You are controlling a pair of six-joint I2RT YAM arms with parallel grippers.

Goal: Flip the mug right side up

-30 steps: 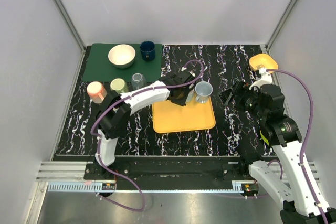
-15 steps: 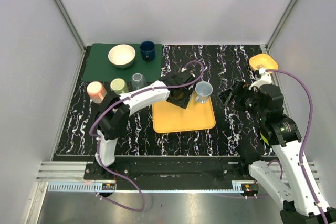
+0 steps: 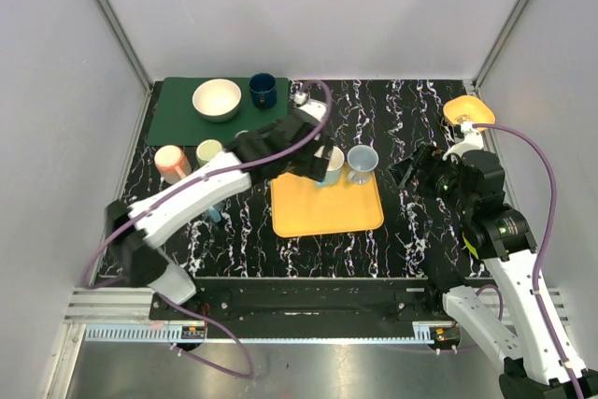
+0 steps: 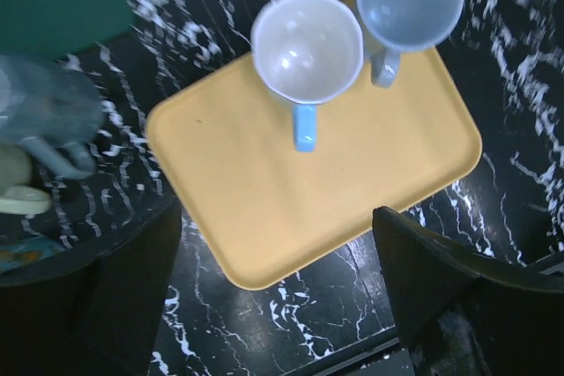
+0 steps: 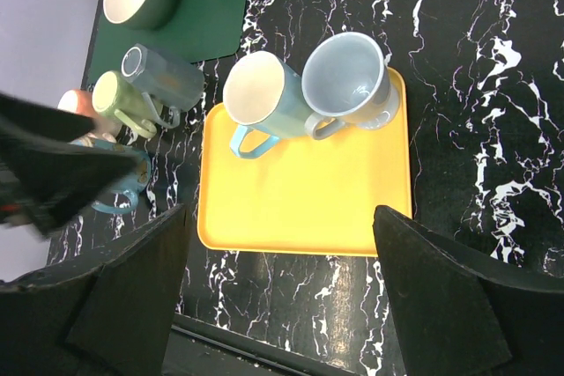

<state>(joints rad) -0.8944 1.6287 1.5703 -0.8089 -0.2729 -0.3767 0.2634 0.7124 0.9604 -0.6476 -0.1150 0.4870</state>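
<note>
Vs 0.5 s ago: L arm has swung back and up, and its elbow now sits far out to the left. L tool [image 3: 304, 151] is off the mug [image 3: 329, 164], which was hidden by it before and is now in plain view. R arm unchanged.

Mug stands on the far edge of the yellow tray [image 3: 327, 217], just beside a grey mug [image 3: 363, 162] on its right. Long axis vertical, mouth up, white inside visible from L wrist cam; handle points toward the arm bases.

L tool released: fingers wide apart, nothing betw them. R tool [image 3: 408, 172] also spread wide, empty, over the surface [image 3: 402, 240] right of the tray.
</note>
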